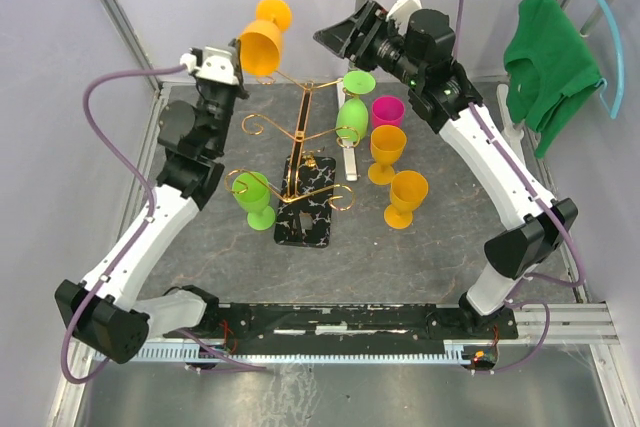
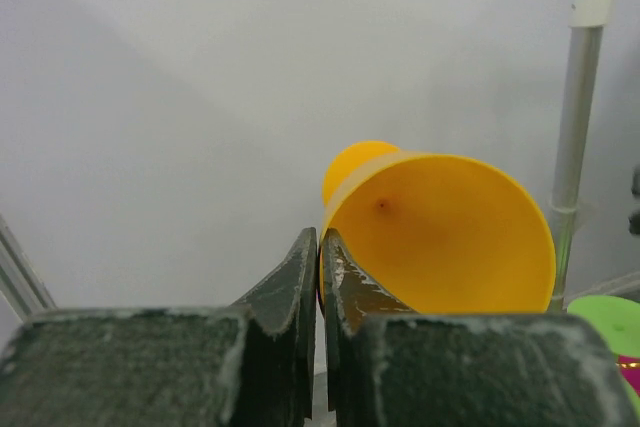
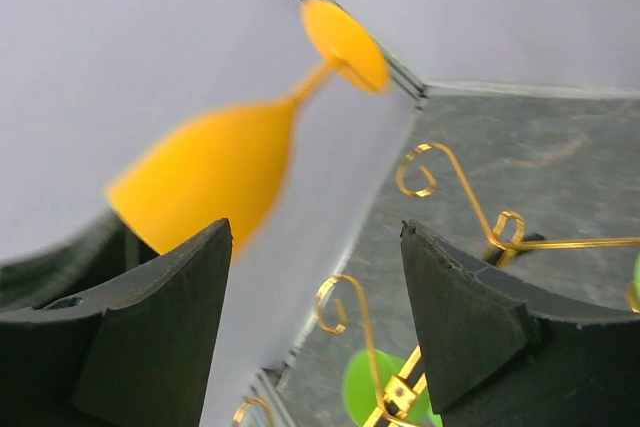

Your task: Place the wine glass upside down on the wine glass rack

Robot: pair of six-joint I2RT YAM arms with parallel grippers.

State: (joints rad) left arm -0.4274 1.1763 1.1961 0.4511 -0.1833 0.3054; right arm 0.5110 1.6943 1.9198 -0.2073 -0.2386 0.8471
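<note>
Above the far left of the surface [image 1: 420, 257], the left gripper [image 1: 238, 59] holds the orange wine glass [image 1: 263, 47] aloft, fingers pinching the bowl's rim — foot uppermost, long axis tilted. The wine glass rack [image 1: 300, 147] stands below and to the right, its scroll arms clear of the glass. The right gripper [image 3: 315, 237], fingers spread and empty, faces the glass — the left arm is nearer

On the wine glass rack [image 1: 298, 147], the upper left scroll arm [image 1: 258, 125] is reachable from the left; a hung green glass [image 1: 351, 117] and the right gripper [image 1: 335, 39] block the right.
</note>
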